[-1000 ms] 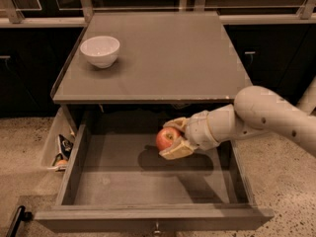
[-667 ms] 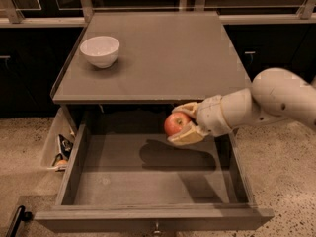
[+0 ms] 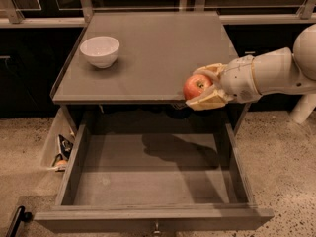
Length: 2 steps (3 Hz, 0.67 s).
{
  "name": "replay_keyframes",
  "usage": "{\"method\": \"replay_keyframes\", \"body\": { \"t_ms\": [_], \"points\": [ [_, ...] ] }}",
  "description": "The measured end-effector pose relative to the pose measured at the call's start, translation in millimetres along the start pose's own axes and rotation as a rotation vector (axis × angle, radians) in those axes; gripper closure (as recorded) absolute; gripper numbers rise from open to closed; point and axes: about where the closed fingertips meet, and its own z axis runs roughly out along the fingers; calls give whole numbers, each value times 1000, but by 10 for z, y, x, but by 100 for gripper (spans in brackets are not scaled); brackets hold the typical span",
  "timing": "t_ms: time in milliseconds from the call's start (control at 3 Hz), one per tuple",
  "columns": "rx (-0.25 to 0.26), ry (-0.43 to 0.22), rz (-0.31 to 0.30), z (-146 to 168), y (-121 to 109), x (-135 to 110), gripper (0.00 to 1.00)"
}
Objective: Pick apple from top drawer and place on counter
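Observation:
The red apple (image 3: 196,86) with yellowish patches is held between the fingers of my gripper (image 3: 201,88), which is shut on it. The gripper comes in from the right and holds the apple at the front right edge of the grey counter (image 3: 153,53), at about counter height, above the open top drawer (image 3: 153,174). The drawer is pulled out and its flat grey bottom is bare, with the arm's shadow on it. A small metal knob (image 3: 157,228) shows on the drawer front.
A white bowl (image 3: 99,51) stands on the counter's left part. A side bin (image 3: 59,147) with small items hangs left of the drawer. Speckled beige floor lies around. A dark handle (image 3: 15,218) sits at the bottom left.
My gripper has lifted the apple up out of the drawer and to the right, from inside the drawer to the level of the counter's front right edge.

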Motion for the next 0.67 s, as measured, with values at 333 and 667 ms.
{"method": "replay_keyframes", "body": {
  "t_ms": [333, 667],
  "points": [
    [0, 0, 0, 0, 0, 0, 100],
    [18, -19, -3, 23, -58, -34, 100]
  ]
}}
